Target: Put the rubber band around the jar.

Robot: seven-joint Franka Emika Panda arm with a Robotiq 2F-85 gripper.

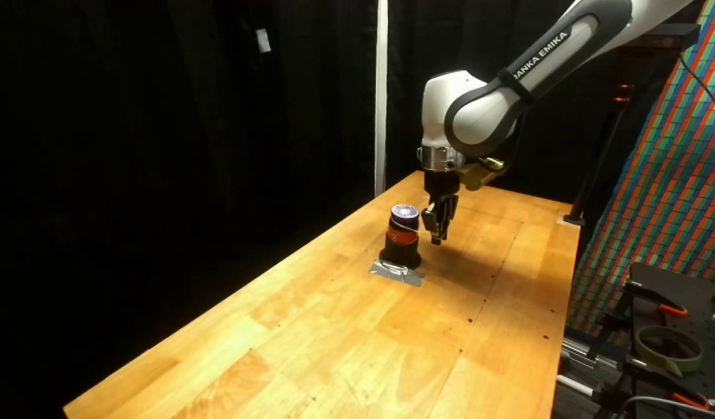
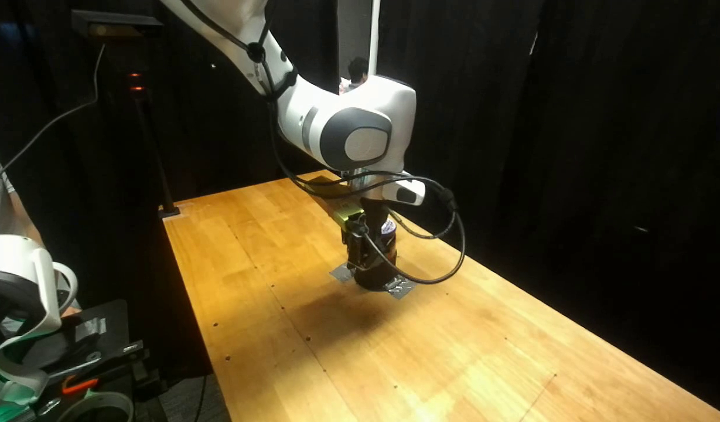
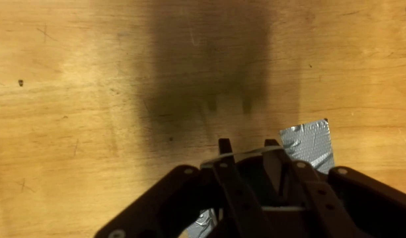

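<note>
A black gripper points down over a wooden table, its 2 fingers spread, with a gap between the tips. In the wrist view a thin pale band stretches across both fingers, close to their tips. The jar stands upright on the table, just beside the gripper; whether the 2 touch cannot be told. In an exterior view the band slants across the jar's upper part, under the top, and runs to the fingers; the band's far side is hidden. The jar is dark with an orange-red middle. That middle bears a pale mark and the top is printed, both too small to read. Grey tape lies at the jar's foot, lower than the gripper. Above the gripper, the white arm reads "ANKA EMIKA", a black strap at the start of the name. Behind the gripper hangs a black curtain. Well apart from the gripper, beyond the table's edge, are a roll and, in an exterior view, a white headset.
</note>
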